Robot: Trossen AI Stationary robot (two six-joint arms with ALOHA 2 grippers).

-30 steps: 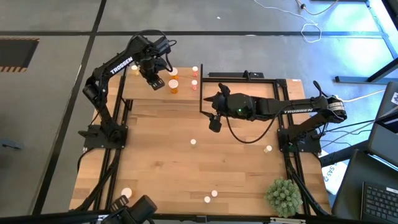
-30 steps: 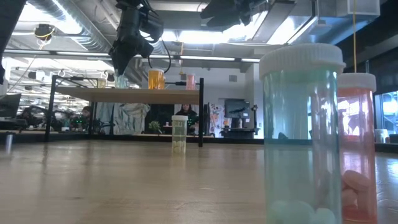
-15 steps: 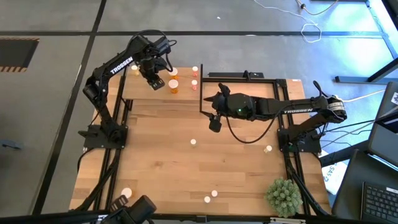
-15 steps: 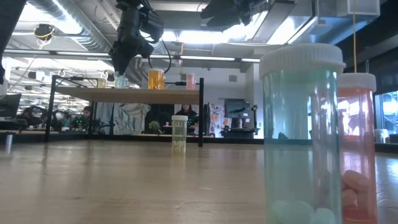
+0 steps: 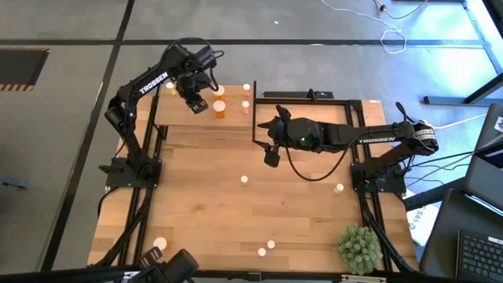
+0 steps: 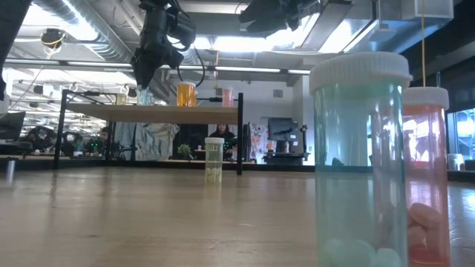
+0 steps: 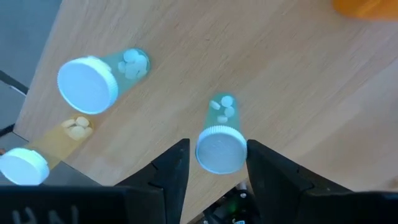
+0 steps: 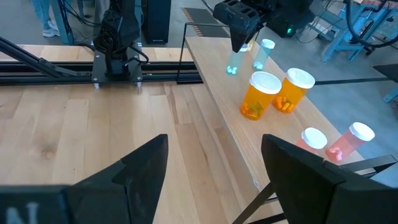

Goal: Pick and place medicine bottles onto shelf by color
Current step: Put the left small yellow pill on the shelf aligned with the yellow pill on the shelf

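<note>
A: Since the left gripper (image 7: 211,163) hangs right over the shelf (image 5: 185,116) with its fingers spread either side of a pale green bottle (image 7: 219,138), is that bottle set down or gripped?

B: The wrist view shows slivers of gap between the white cap and each finger, so I judge it released, standing on the shelf. The gaps are thin, though, so light contact may remain.

A: What does a clean finish call for?

B: Lift straight up along the bottle's axis, keeping the fingers apart and level. Any sideways drift would tip it toward the second green bottle (image 7: 99,79) nearby, or the cream one (image 7: 37,158) at the shelf's edge.

A: And the colour groups?

B: Green sits at the shelf's left end, 2 orange bottles (image 8: 261,94) in the middle, 2 pink bottles (image 8: 348,140) at the right end.

A: The right gripper (image 5: 271,156)?

B: Waiting above the table just in front of the shelf, fingers wide and empty. Loose bottles (image 5: 244,179) remain on the table (image 5: 204,212).
</note>
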